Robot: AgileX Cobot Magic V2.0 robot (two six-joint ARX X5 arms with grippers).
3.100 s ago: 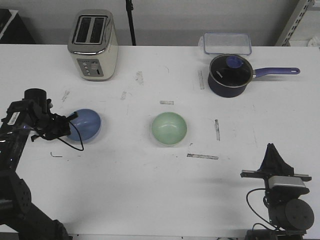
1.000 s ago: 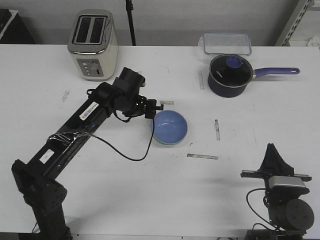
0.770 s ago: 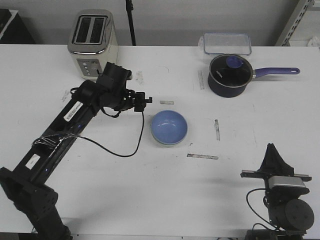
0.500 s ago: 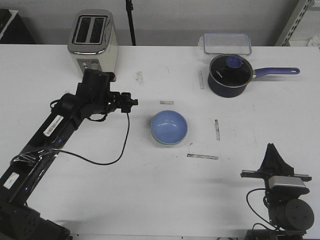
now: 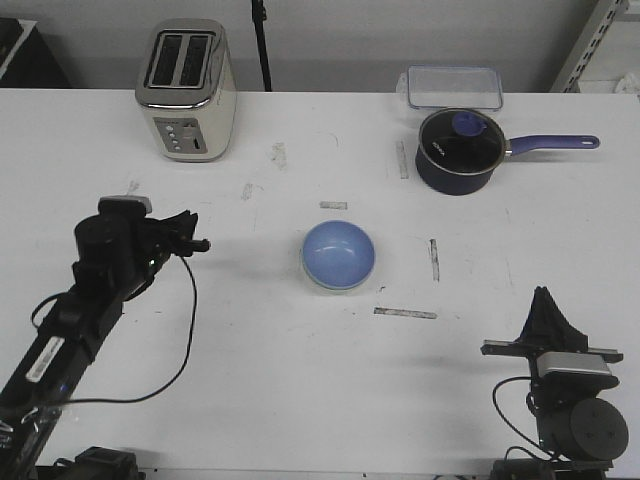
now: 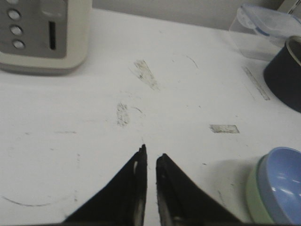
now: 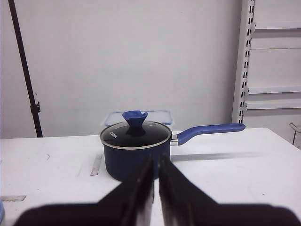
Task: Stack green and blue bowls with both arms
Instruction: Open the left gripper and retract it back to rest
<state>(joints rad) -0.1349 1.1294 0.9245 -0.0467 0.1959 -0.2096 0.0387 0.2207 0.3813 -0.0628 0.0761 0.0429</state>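
A: How does the left gripper [image 5: 196,243] stand?

B: Its 2 fingers are nearly together, only a thin slit between them in the left wrist view [image 6: 149,157], and they hold nothing. It hangs over bare table [image 5: 250,370] on the left, well apart from the bowls.

A: And the right gripper [image 5: 545,300]?

B: It is parked at the near right edge, fingers drawn together and empty; its wrist camera shows the same narrow gap [image 7: 155,162].

A: Where are the bowls?

B: The blue bowl [image 5: 339,254] sits nested inside the green bowl [image 5: 309,276] at the table's middle. From the front only a pale green sliver shows at the rim.

A: Does another view show more?

B: The left wrist view shows the green bowl [image 6: 254,197] as a clear band under the blue bowl [image 6: 283,188]. The right wrist view faces the saucepan [image 7: 136,150] with the clear container [image 7: 162,117] behind it; a black pole stands far left.

A: What differs from 0.5 s ago?

B: The left arm has pulled back leftward and nearer, away from the toaster. The stack has not moved.
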